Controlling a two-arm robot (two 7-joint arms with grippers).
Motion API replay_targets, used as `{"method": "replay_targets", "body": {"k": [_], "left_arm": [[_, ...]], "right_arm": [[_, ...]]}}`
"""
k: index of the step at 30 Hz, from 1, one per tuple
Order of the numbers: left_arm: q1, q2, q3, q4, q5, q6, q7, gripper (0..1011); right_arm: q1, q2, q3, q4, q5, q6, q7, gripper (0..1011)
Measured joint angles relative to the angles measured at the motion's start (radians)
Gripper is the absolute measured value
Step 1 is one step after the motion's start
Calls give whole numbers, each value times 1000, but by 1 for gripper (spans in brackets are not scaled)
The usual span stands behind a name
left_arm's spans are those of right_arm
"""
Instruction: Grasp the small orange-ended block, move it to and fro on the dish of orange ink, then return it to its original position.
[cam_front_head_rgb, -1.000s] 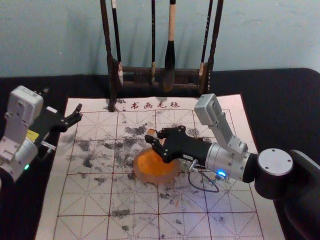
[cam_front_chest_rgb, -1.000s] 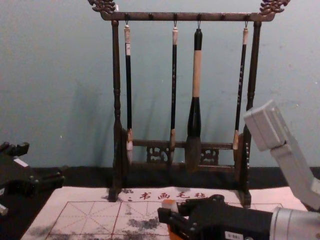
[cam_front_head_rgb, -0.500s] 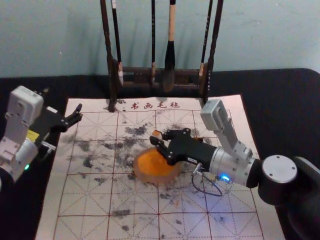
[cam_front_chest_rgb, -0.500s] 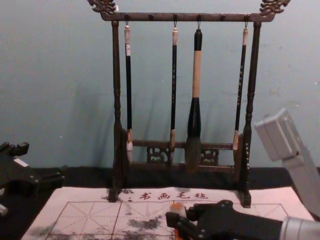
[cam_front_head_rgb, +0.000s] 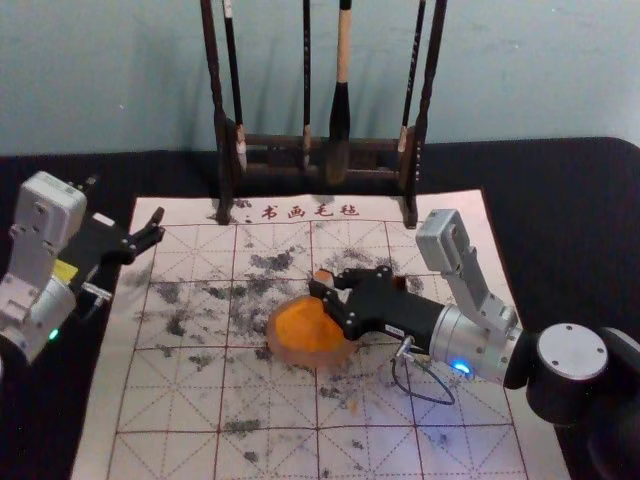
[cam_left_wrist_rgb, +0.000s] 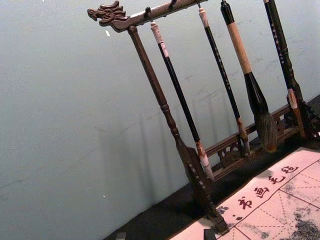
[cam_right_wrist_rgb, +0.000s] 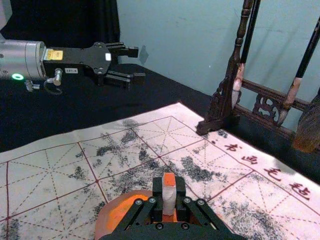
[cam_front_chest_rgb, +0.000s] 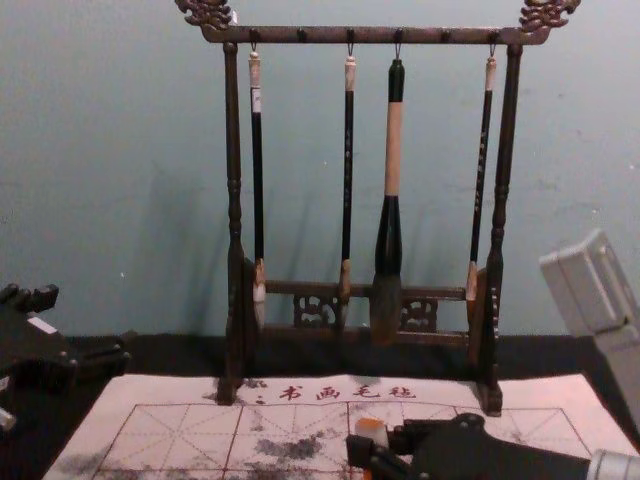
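Observation:
My right gripper (cam_front_head_rgb: 333, 288) is over the back right part of the ink dish (cam_front_head_rgb: 305, 338), which holds orange ink. Between its fingertips it grips the small block (cam_front_head_rgb: 322, 276). In the right wrist view the right gripper (cam_right_wrist_rgb: 169, 197) is shut on the pale block (cam_right_wrist_rgb: 169, 200), whose orange end faces up, and part of the dish (cam_right_wrist_rgb: 103, 220) lies behind it. The chest view has the block (cam_front_chest_rgb: 371, 432) upright in the fingertips. My left gripper (cam_front_head_rgb: 155, 226) is parked open at the mat's left edge, holding nothing.
A dark wooden rack (cam_front_chest_rgb: 233, 200) with several hanging brushes stands at the mat's back edge. The white gridded mat (cam_front_head_rgb: 180, 400), blotched with black ink, lies on the black-covered table. Something orange-brown (cam_front_head_rgb: 400, 283) lies partly hidden behind the right gripper.
The right gripper has moved to the right and slightly towards the mat's front, carrying the block across the dish's back side. My left arm has stayed still.

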Motion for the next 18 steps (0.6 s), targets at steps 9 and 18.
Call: {"method": "replay_targets", "body": {"k": [9,18], "left_arm": [[0,0,0,0,0,0,0,1001],[0,0,0,0,0,0,0,1001]], "right_arm": [[-25,10,3,-33,12,17,3,111],[-30,9,-9,-43,16,22,14,111]]}}
